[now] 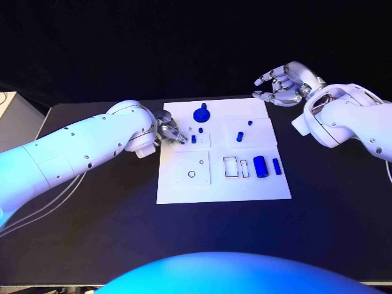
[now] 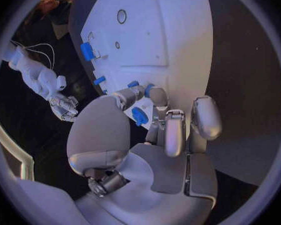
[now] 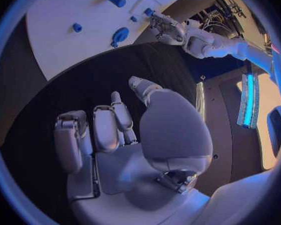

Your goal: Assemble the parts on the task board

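Note:
The white task board (image 1: 222, 184) lies mid-table with blue parts on it: a round piece (image 1: 201, 114), small pegs (image 1: 239, 136), and two cylinders (image 1: 260, 166) beside empty slots. My left hand (image 1: 171, 133) rests at the board's left edge. Its thumb and a finger pinch a small blue peg (image 1: 193, 139). The peg (image 2: 148, 89) shows between the fingertips (image 2: 159, 99) of that hand (image 2: 165, 130). My right hand (image 1: 284, 84) hovers beyond the board's far right corner. It holds nothing. This hand (image 3: 115, 135) has its fingers loosely bent and apart.
A pale box (image 1: 2, 113) stands off the table's left side. Bare black table (image 1: 337, 202) surrounds the board. From the right wrist, the board (image 3: 59, 15), round piece (image 3: 120, 35) and left hand (image 3: 168, 27) lie ahead.

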Motion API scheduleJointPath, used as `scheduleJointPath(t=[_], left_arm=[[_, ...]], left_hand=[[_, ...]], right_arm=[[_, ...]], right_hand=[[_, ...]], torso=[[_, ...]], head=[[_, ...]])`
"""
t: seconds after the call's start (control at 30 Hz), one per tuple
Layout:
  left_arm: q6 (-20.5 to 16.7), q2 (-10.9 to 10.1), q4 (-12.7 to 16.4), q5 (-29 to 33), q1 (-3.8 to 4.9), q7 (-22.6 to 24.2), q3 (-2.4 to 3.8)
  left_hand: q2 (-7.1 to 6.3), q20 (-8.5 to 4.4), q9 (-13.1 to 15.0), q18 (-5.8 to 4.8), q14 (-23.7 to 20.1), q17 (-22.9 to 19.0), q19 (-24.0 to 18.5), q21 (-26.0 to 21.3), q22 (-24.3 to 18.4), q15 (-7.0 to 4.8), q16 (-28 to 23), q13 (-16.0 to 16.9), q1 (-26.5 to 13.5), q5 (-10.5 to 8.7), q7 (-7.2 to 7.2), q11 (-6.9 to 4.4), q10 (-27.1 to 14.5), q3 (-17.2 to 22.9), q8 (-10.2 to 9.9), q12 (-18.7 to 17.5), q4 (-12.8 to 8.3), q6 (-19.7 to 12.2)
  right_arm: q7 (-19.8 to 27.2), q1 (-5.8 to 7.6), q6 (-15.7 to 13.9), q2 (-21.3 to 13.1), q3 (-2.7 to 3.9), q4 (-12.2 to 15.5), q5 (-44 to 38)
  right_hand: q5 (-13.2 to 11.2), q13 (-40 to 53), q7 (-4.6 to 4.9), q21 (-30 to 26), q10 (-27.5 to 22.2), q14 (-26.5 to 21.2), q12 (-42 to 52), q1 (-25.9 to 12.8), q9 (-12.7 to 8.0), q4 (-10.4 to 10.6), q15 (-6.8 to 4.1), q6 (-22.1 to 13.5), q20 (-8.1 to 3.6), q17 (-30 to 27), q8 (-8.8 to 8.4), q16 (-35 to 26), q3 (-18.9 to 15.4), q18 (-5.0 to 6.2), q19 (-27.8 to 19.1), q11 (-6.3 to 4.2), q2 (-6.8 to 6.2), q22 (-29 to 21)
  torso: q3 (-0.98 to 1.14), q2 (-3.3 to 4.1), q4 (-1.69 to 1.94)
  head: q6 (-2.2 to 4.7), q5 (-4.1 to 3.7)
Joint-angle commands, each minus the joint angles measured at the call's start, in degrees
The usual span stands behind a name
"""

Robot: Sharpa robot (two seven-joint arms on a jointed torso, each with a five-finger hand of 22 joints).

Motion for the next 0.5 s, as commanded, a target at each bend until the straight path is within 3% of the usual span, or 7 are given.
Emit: scheduleJointPath(t=[0.03, 0.5], left_arm=[[0.09, -0.1, 0.03, -0.18, -0.13, -0.97, -0.1], [0.27, -0.53, 0.79, -0.31, -0.16, -1.06, -0.06]], left_hand=[[-0.49, 0.07, -0.06, 0.67, 4.94, 11.67, -0.3, -0.17, -0.05, -0.24, 0.0, -0.04, 0.19, -0.21, 0.11, -0.07, -0.34, -0.76, -0.22, -0.15, 0.28, 0.12], [-1.17, 0.07, -0.16, 0.65, 4.99, 11.84, -0.16, -0.24, 0.05, -0.23, 0.09, -0.39, 0.62, -0.19, 0.13, -0.06, -0.51, -5.07, -0.03, -0.04, 2.06, 0.27]], right_arm=[[0.69, -0.02, 0.25, 0.05, 0.03, 0.04, -0.18], [0.76, -0.09, 0.22, 0.05, 0.03, 0.05, -0.18]], right_hand=[[0.32, 0.0, 0.58, 0.25, 0.05, 0.29, -0.03, -0.4, 0.09, 0.3, 0.3, -0.01, 0.45, 0.07, -0.2, -0.33, 0.1, -0.39, 5.99, 0.11, -0.05, 15.08], [0.32, 0.0, 0.58, 0.25, 0.05, 0.29, -0.03, -0.4, 0.09, 0.3, 0.3, -0.01, 0.45, 0.07, -0.2, -0.33, 0.1, -0.39, 5.99, 0.11, -0.05, 15.08]], torso=[[-0.03, 0.0, -0.04], [0.03, 0.06, 0.0]], head=[[0.01, 0.03], [0.01, -0.11]])
